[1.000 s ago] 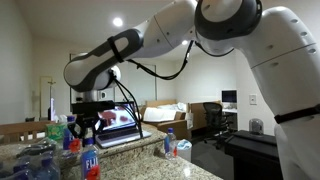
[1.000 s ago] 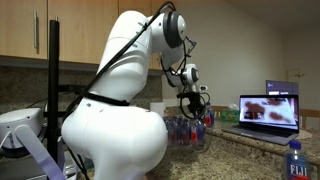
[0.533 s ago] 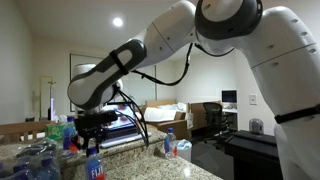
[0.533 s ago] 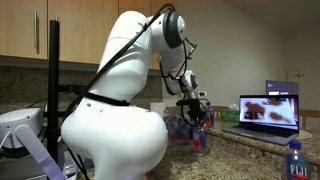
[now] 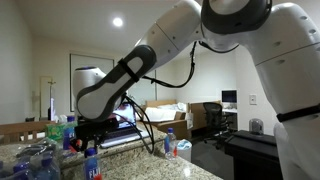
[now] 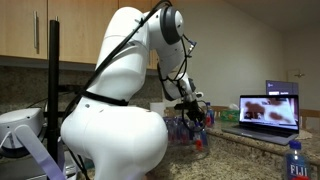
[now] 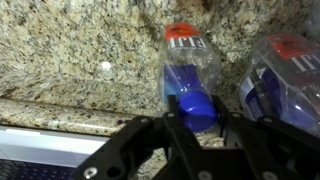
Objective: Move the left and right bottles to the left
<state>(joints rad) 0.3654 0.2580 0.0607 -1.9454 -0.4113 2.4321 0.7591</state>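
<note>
My gripper (image 7: 196, 118) is shut on the blue cap of a Fiji water bottle (image 7: 190, 62). The bottle stands upright below the gripper on the granite counter (image 7: 70, 50). In both exterior views the gripper (image 5: 91, 133) (image 6: 195, 117) is right above this bottle (image 5: 92, 167) (image 6: 198, 140). A second Fiji bottle (image 5: 170, 146) (image 6: 294, 162) stands apart at the counter's other end. I cannot tell whether the held bottle's base touches the counter.
A cluster of several plastic bottles (image 5: 40, 160) (image 6: 180, 130) stands close beside the held one, and one of them (image 7: 287, 80) shows in the wrist view. An open laptop (image 6: 268, 110) (image 5: 125, 122) sits on the counter behind. The laptop's edge (image 7: 40, 150) is near the gripper.
The arm has come down and the gripper sits lower, with the bottle under it nearer the counter. The far bottle and the laptop have not moved.
</note>
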